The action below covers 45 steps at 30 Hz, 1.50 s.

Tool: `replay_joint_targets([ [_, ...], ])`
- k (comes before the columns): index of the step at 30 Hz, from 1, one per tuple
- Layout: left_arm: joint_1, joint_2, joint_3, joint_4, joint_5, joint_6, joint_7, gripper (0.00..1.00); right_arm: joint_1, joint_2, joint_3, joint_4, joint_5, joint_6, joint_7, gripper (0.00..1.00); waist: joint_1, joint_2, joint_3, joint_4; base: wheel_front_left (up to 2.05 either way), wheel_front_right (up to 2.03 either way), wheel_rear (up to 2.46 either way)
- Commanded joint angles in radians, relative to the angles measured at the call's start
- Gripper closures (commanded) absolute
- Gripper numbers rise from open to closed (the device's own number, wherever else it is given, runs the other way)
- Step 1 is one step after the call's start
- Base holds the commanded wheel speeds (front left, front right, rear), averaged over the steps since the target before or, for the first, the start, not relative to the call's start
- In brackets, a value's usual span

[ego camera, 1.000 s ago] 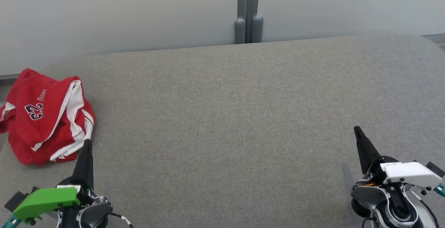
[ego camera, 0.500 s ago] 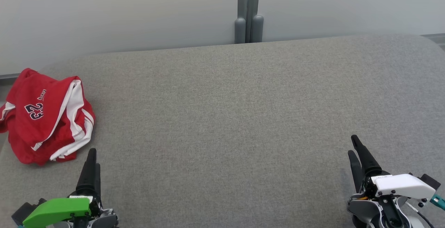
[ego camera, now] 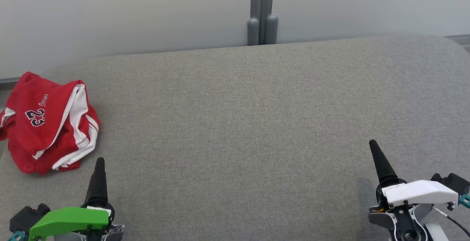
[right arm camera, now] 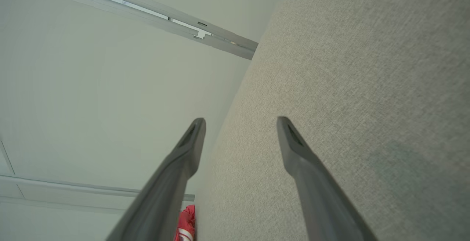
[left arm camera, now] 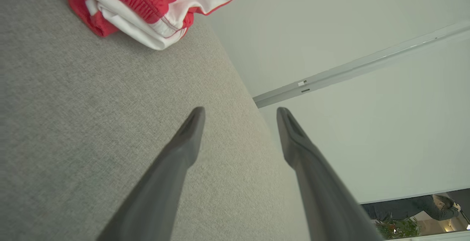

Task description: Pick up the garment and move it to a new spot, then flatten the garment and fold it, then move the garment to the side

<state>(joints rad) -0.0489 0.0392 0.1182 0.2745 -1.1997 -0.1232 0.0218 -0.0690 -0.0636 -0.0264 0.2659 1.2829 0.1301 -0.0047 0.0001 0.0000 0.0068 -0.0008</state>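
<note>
The garment (ego camera: 47, 121) is a crumpled red and white sports piece with the number 23, lying in a heap at the left end of the grey fabric surface (ego camera: 238, 123). Its striped white edge (left arm camera: 147, 9) shows at the top of the left wrist view, and a red scrap (right arm camera: 186, 226) at the bottom of the right wrist view. My left gripper (ego camera: 99, 162) sits at the lower left, just below and right of the garment, apart from it. Its fingers are spread with nothing between them (left arm camera: 240, 113). My right gripper (ego camera: 373, 145) at the lower right is open too (right arm camera: 240, 121).
A pale wall (ego camera: 128, 13) runs behind the surface, with a grey post (ego camera: 262, 13) at its middle. The surface's far edge curves down at both ends. A person (left arm camera: 411, 208) bends over in a far corner of the left wrist view.
Both grippers drew back toward the near edge and went from shut to open. The left fingertip, which overlapped the garment's lower edge in view, now stands apart from it. The garment has not moved.
</note>
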Motion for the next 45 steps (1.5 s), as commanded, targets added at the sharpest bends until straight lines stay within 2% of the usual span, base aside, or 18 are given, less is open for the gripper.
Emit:
replay_joint_targets([
  [1, 0.003, 0.005, -0.006, -0.017, 0.067, 0.002, -0.013, 0.00, -0.012, -0.010, 0.005, -0.023, -0.059, 0.000, -0.014, 0.00, -0.0001, 0.0000, 0.000, 0.000, 0.00, 0.00, 0.00],
  [24, 0.023, 0.009, -0.044, 0.000, 0.453, 0.054, -0.101, 0.00, -0.005, -0.013, 0.033, -0.014, -0.477, 0.000, -0.093, 0.00, -0.0001, 0.0000, 0.005, 0.002, 0.00, 0.00, 0.00],
  [45, 0.034, 0.014, -0.081, 0.024, 0.686, 0.076, -0.162, 0.00, -0.002, -0.025, 0.066, 0.007, -0.723, 0.001, -0.149, 0.00, -0.0001, 0.0000, 0.008, 0.001, 0.00, 0.00, 0.00],
])
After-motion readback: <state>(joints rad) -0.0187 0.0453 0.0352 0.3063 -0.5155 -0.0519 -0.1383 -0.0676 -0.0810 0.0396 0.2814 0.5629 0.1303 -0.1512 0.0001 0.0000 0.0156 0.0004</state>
